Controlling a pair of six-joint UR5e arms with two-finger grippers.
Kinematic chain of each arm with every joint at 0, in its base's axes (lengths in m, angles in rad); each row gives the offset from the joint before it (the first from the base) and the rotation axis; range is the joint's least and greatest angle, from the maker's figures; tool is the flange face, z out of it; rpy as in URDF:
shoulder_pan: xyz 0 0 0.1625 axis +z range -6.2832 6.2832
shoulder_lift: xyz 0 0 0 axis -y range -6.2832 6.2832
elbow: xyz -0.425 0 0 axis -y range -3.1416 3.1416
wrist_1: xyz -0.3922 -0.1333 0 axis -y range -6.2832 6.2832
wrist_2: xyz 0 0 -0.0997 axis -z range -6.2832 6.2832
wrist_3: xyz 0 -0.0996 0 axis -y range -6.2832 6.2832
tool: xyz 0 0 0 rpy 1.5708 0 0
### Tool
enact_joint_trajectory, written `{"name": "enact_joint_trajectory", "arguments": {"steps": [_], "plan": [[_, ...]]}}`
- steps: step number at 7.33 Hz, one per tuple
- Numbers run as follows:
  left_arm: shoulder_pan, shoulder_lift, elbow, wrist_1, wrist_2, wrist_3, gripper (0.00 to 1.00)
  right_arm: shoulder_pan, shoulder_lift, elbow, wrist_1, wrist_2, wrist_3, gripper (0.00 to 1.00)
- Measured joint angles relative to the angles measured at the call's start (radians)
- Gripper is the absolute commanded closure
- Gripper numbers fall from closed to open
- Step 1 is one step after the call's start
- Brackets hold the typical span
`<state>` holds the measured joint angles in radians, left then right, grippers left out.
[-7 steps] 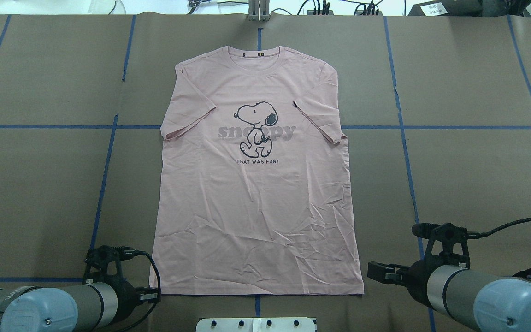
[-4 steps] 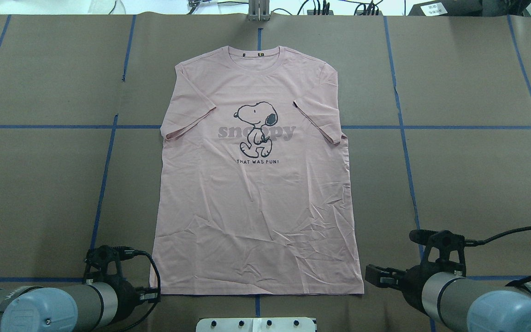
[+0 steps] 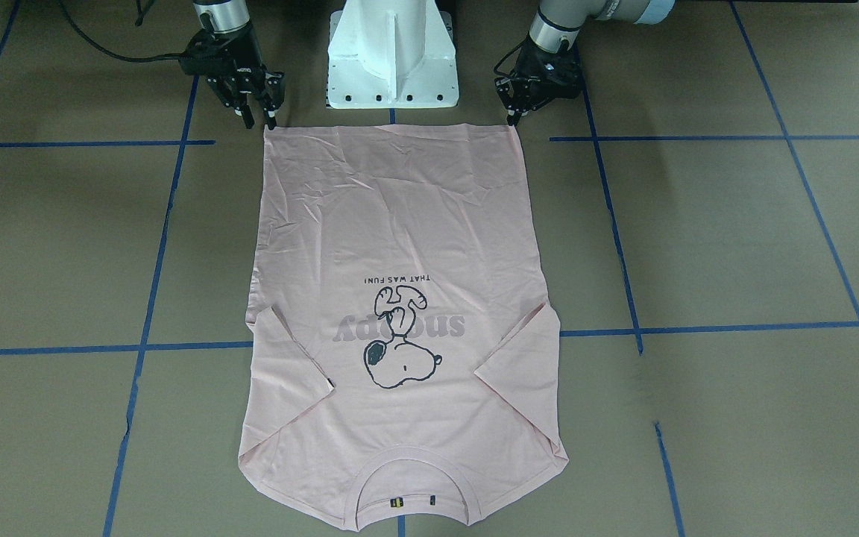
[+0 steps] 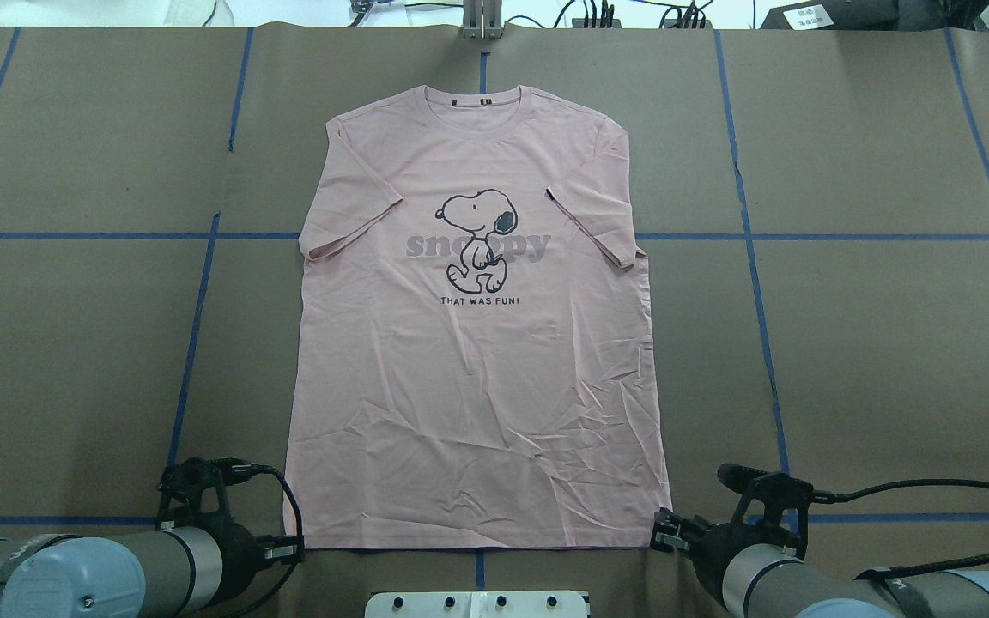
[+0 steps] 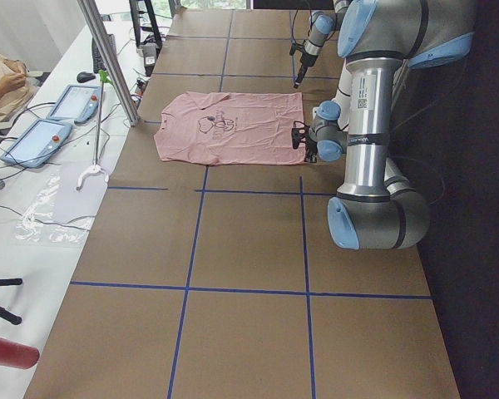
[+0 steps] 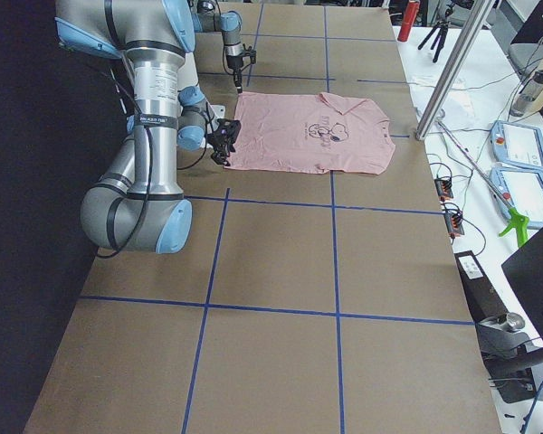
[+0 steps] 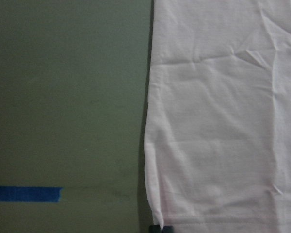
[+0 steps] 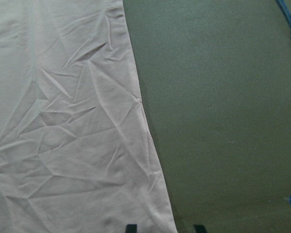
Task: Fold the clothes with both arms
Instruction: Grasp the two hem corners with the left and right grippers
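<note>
On table (image 4: 74, 360), T-shirt (image 4: 477, 369), seemingly flat, collar (image 4: 484, 103) far

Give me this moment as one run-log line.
T-shirt flat, print up | left gripper at hem's left corner, closed | right gripper open over hem's right corner | phase: grasp

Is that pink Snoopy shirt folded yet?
Not yet. The T-shirt lies spread flat on the table, with its collar, print and bottom hem all showing.

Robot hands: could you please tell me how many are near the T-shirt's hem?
2. The left hand is at the hem corner of the T-shirt on the overhead view's left; the right hand is at the opposite hem corner. Neither is hidden.
</note>
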<state>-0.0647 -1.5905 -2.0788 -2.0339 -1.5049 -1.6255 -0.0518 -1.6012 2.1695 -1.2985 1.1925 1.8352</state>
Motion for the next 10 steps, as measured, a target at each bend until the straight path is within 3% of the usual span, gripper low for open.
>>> {"name": "enact_joint_trajectory", "arguments": {"steps": [6,9,10], "plan": [[0.003,0.0,-0.002,0.0,0.001,-0.022,1.0,-0.038,0.012,-0.047,-0.004,-0.054,0.014,0.5],[0.003,0.001,-0.003,0.0,0.001,-0.026,1.0,-0.054,0.013,-0.053,-0.004,-0.071,0.016,0.57],[0.003,0.001,-0.003,0.0,0.002,-0.027,1.0,-0.057,0.013,-0.055,-0.004,-0.072,0.016,0.64]]}}
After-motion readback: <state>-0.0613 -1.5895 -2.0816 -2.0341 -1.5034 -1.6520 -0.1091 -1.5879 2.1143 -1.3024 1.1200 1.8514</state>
